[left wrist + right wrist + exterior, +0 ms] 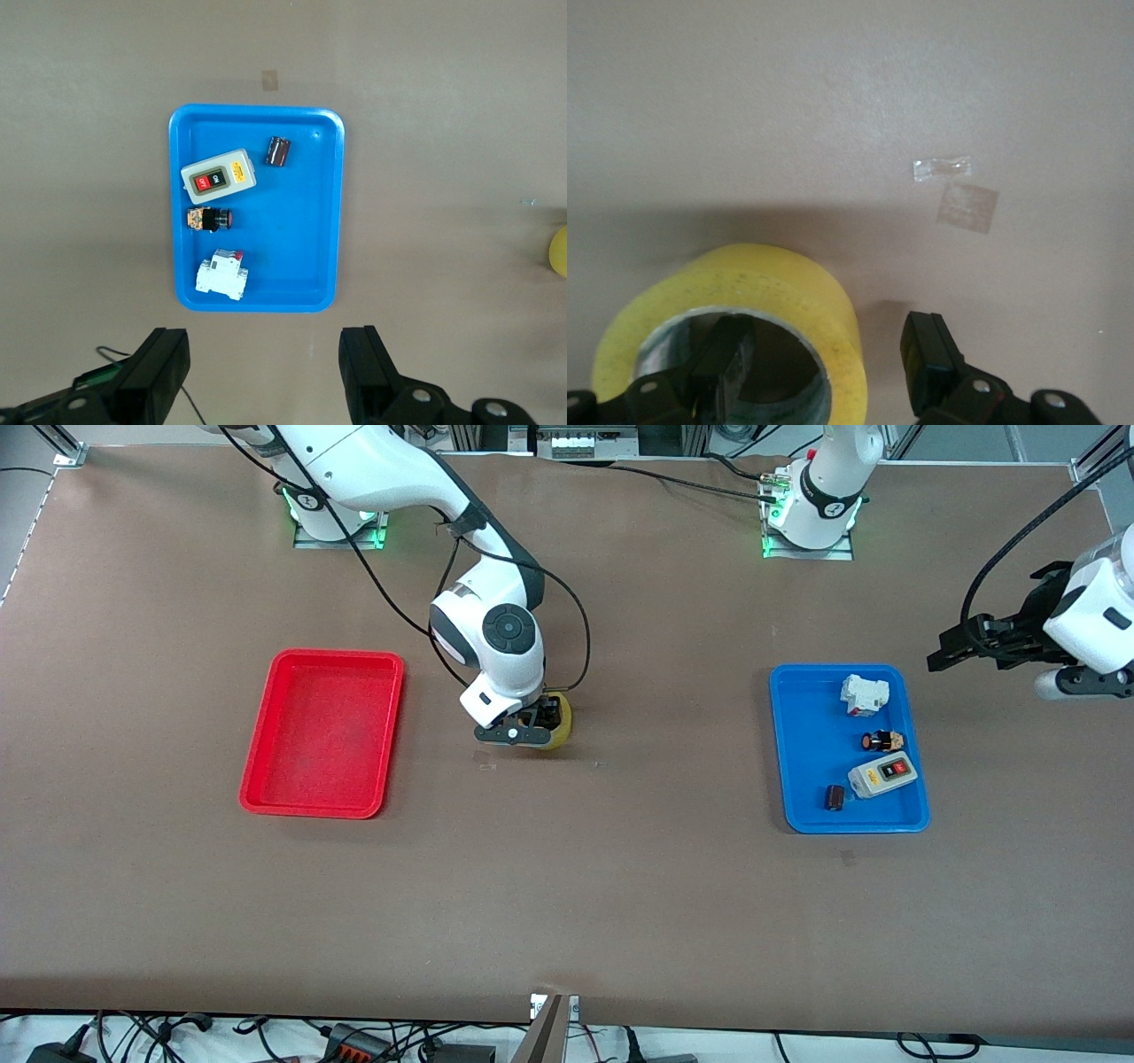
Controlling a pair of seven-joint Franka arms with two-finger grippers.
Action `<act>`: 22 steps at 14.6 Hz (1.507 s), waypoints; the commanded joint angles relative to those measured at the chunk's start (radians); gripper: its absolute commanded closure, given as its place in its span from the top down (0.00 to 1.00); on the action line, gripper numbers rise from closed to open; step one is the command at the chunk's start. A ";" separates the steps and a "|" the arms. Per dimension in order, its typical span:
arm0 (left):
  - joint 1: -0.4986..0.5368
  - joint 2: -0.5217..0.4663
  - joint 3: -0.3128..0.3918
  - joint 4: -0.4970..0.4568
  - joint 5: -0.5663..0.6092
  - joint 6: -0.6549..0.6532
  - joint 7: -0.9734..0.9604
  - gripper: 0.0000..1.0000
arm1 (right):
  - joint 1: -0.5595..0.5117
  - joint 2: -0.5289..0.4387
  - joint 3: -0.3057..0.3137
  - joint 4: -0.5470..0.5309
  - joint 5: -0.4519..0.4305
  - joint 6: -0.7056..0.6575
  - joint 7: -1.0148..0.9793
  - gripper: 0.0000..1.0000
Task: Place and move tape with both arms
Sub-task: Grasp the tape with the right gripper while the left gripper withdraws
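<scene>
1 ring-shaped roll of translucent yellow tape (pixel 562 724) lies on the brown table (pixel 620 903) between 1 red plastic tray (pixel 323 732) and 1 blue plastic tray (pixel 848 750) holding 4 small parts. The right gripper (pixel 523 726), pointing down, straddles its wall, 1 finger (pixel 722 359) inside the hole, jaws not closed. The left gripper (pixel 266 367) waits raised, spread wide, beside the blue tray.

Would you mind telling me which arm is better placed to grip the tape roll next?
The right arm. Its tool is open and straddles the wall of the tape roll, one finger in the hole. The left tool hangs open beside the blue tray, away from the roll.
</scene>
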 commanded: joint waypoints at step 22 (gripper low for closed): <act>0.003 -0.023 -0.016 0.088 -0.001 -0.067 0.027 1.00 | -0.374 -0.518 0.001 -0.405 -0.005 -0.144 -0.454 0.00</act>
